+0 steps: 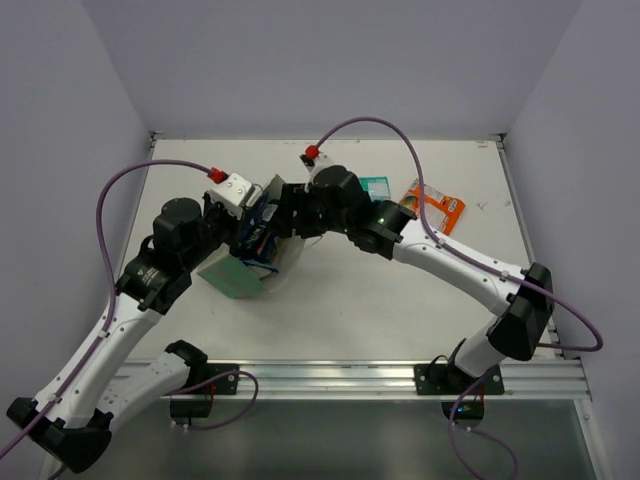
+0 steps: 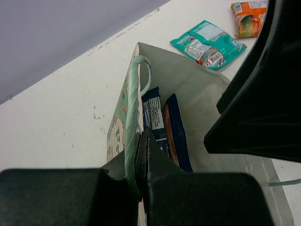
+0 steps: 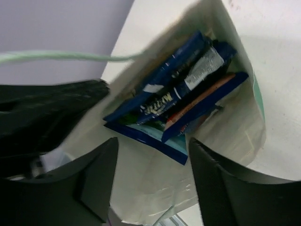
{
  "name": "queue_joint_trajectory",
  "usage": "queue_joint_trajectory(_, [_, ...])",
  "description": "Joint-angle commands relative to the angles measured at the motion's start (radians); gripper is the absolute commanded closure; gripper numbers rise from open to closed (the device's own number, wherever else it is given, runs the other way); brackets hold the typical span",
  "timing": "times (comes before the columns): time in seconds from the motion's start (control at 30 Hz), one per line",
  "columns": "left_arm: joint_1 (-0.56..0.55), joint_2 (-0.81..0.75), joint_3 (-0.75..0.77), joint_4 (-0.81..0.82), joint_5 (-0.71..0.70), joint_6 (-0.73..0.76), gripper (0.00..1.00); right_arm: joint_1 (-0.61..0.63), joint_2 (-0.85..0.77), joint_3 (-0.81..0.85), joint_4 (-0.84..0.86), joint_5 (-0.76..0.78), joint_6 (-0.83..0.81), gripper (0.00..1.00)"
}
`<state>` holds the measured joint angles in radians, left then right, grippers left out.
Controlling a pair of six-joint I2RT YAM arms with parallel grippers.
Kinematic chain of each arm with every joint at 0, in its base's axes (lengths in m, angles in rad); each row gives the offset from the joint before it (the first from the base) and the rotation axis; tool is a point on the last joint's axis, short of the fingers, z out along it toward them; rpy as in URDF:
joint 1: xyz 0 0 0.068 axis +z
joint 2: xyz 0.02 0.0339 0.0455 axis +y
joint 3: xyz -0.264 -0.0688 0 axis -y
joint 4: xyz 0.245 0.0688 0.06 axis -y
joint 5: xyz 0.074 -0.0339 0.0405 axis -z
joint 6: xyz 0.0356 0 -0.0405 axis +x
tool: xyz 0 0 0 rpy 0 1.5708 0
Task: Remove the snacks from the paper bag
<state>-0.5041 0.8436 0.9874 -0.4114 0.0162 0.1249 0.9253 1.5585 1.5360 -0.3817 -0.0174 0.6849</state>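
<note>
The paper bag (image 1: 232, 272) stands on the table, its mouth facing up. My left gripper (image 1: 252, 228) is shut on the bag's rim beside the mint string handle (image 2: 133, 94); in the left wrist view the gripper (image 2: 141, 143) pinches that edge. Several blue packets (image 2: 165, 126) stand inside against the white inner wall (image 2: 197, 89). My right gripper (image 1: 287, 214) is open at the bag's mouth. In the right wrist view the gripper (image 3: 153, 141) straddles the near ends of the blue packets (image 3: 181, 94) without touching them. A teal-green packet (image 1: 375, 187) and an orange packet (image 1: 436, 206) lie outside the bag.
The teal-green packet (image 2: 207, 44) and the orange packet (image 2: 249, 14) lie on the white table at the back right of the bag. The right arm's black body (image 2: 263, 94) crowds the bag's mouth. A metal rail (image 1: 350, 378) runs along the table's near edge.
</note>
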Motion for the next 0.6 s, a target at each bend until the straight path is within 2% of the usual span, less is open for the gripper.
queue_joint_trajectory(0.0, [0.007,-0.008,0.031,0.059,0.014,-0.028,1.00,0.014,0.009,-0.109,0.023,-0.030,0.060,0.39])
queue_joint_trajectory(0.27, [0.007,-0.001,0.027,0.065,0.030,-0.031,1.00,0.014,0.124,-0.138,0.108,-0.073,0.100,0.39])
queue_joint_trajectory(0.57, [0.007,-0.012,0.010,0.065,0.024,-0.034,1.00,0.012,0.196,-0.126,0.132,-0.007,0.146,0.38])
